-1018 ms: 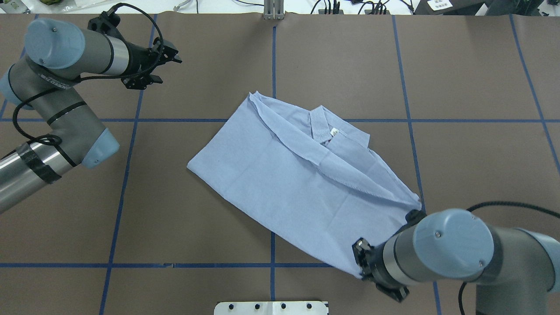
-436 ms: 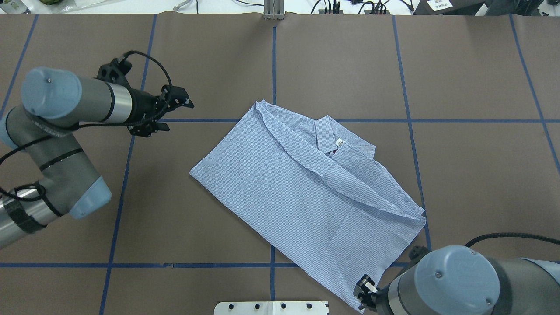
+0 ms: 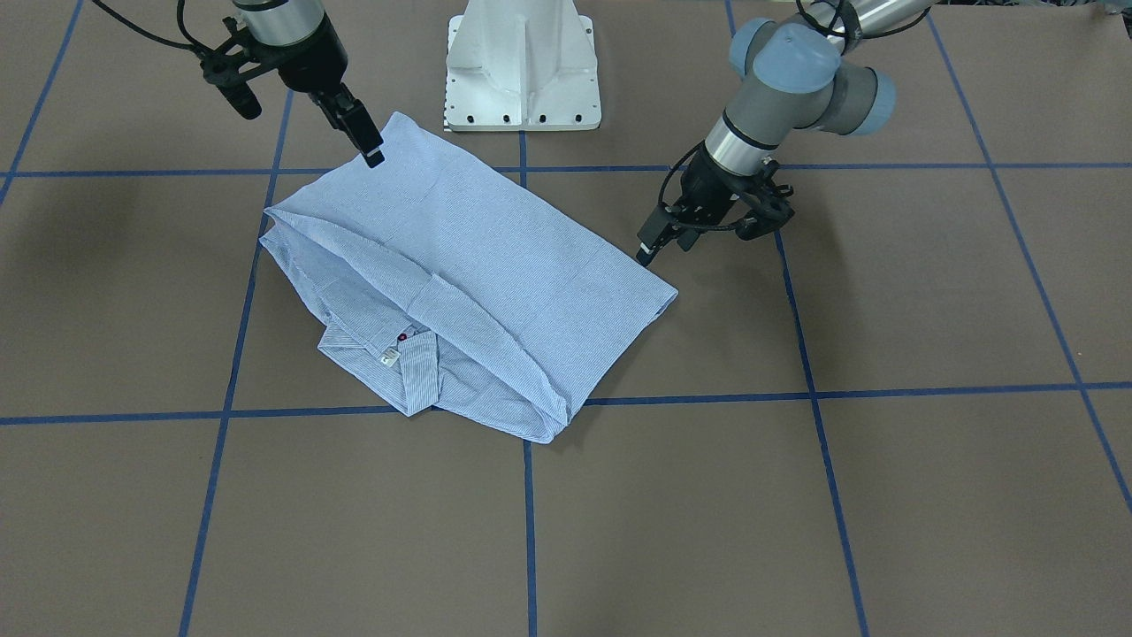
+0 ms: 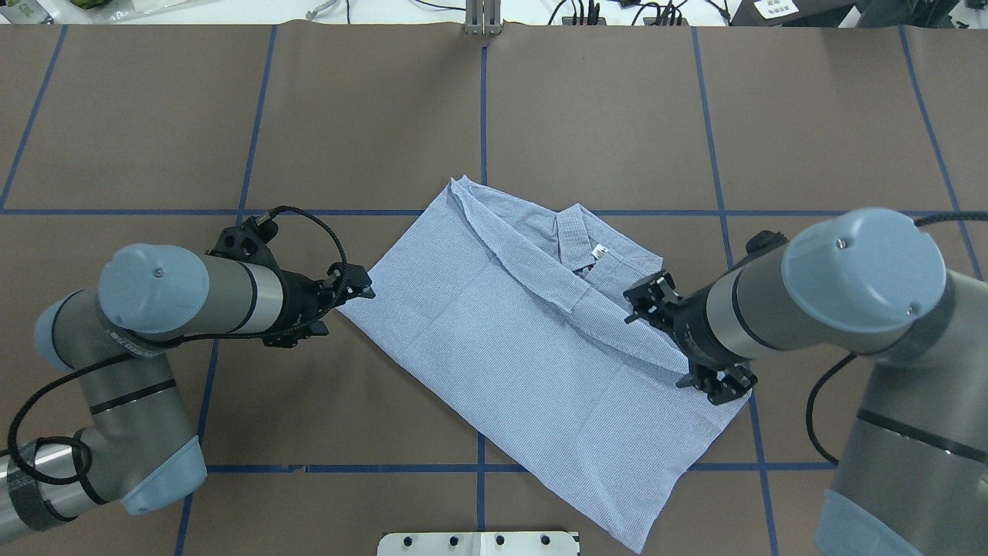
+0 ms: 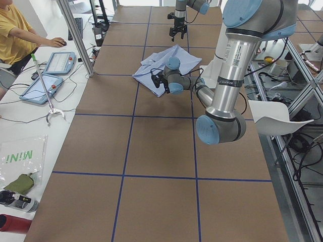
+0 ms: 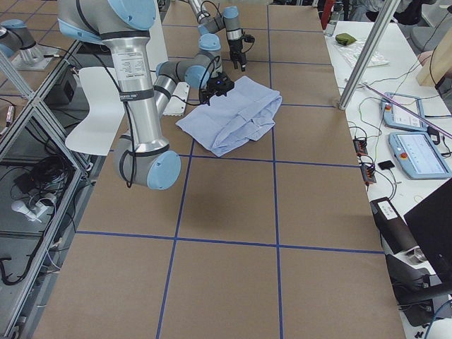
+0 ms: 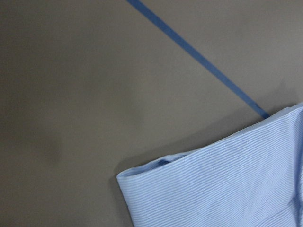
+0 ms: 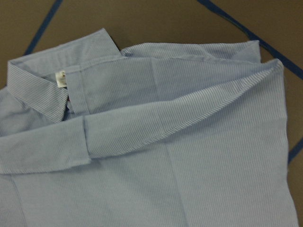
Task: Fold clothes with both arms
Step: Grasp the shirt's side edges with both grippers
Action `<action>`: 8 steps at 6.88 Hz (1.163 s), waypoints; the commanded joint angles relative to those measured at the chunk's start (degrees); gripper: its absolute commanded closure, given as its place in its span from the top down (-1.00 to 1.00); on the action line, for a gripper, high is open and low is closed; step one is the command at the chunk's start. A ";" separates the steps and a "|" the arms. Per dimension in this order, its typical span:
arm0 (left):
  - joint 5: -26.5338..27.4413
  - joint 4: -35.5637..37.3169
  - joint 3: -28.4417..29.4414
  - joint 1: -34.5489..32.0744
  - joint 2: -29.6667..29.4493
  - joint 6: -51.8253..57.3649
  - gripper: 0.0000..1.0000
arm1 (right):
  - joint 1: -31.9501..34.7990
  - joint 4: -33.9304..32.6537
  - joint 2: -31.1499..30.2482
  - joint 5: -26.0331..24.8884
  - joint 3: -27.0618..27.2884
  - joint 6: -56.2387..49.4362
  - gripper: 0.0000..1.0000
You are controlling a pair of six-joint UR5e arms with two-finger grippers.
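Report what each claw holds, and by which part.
Nothing is held. The shirt lies free; the left claw hovers beside one corner, the right claw near another.

The shirt (image 4: 532, 363) is made of soft, finely striped cloth; the table (image 4: 610, 108) is covered in a matt brown sheet.

Left fingers (image 3: 646, 252) low, angled; right fingers (image 3: 365, 143) pointing down, gap unclear.
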 commanded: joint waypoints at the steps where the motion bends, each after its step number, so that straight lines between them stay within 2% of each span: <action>1: 1.24 0.51 2.44 0.96 -2.23 -0.04 0.71 | 2.63 0.26 2.34 -0.06 -3.39 -1.67 1.00; 6: 1.94 1.30 5.88 0.88 -2.77 0.40 0.25 | 2.63 0.17 2.52 0.12 -3.31 -1.58 1.00; 7: 2.81 1.30 5.88 0.88 -2.94 -0.03 -0.12 | 2.72 0.17 2.52 0.38 -2.96 -1.58 1.00; 8: 2.82 1.39 5.88 0.88 -3.03 -0.12 -0.86 | 2.81 0.17 2.52 0.47 -2.87 -1.50 1.00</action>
